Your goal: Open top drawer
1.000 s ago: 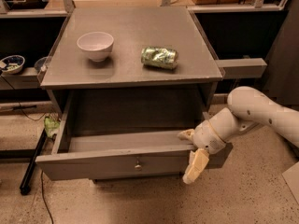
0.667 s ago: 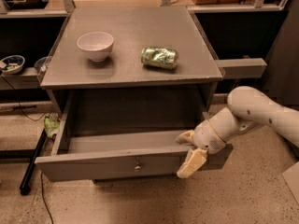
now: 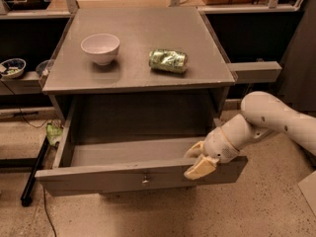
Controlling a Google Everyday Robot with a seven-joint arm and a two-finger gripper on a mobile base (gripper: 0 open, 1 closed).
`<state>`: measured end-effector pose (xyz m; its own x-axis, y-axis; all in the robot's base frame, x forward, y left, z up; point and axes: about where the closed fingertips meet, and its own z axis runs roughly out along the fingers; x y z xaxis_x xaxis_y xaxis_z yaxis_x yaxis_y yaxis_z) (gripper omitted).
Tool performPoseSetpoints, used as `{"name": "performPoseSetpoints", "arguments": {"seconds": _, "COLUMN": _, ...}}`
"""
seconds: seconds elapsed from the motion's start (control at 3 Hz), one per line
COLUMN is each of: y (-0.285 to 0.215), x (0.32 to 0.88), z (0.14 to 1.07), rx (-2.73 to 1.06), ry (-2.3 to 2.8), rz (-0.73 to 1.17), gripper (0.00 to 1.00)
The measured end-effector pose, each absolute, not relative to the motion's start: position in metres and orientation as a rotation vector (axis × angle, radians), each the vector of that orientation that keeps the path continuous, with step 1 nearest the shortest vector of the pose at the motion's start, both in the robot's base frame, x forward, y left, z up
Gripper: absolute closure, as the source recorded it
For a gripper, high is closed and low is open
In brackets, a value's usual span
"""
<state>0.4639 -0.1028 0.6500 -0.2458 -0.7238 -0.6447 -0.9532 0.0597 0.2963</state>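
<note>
The top drawer [image 3: 98, 177] of a grey table [image 3: 138, 28] stands pulled well out toward 6 o'clock, its inside bare and its front panel filling the lower part of the view, with 1 small round metal knob [image 3: 145, 179] at the panel's centre. The robot's gripper [image 3: 190, 164] sits at about 4 o'clock from the frame's centre, on the right part of the panel's top edge. Its 2 tan fingers [image 3: 201, 168] straddle that edge, 1 inside the drawer and 1 against the outer face, closing on the panel between them. The white arm [image 3: 276, 117] reaches in from 3 o'clock. On the tabletop, a white bowl [image 3: 100, 47] stands upright toward 11 o'clock, and a crushed green can [image 3: 168, 60] lies on its side toward 12 o'clock, well apart from the bowl. A smaller bowl [image 3: 12, 67] rests on a dark shelf at 9 o'clock.
</note>
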Motion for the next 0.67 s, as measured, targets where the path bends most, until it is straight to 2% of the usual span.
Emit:
{"name": "performPoseSetpoints", "arguments": {"seconds": 0.33, "y": -0.1028, "x": 0.4638, "z": 0.6501, "rx": -1.685, "ry": 2.019, "rz": 0.989, "gripper": 0.97}}
{"name": "performPoseSetpoints", "arguments": {"seconds": 0.67, "y": -0.1028, "x": 0.4637, "z": 0.6524, "rx": -1.684, "ry": 2.018, "rz": 0.99, "gripper": 1.0}}
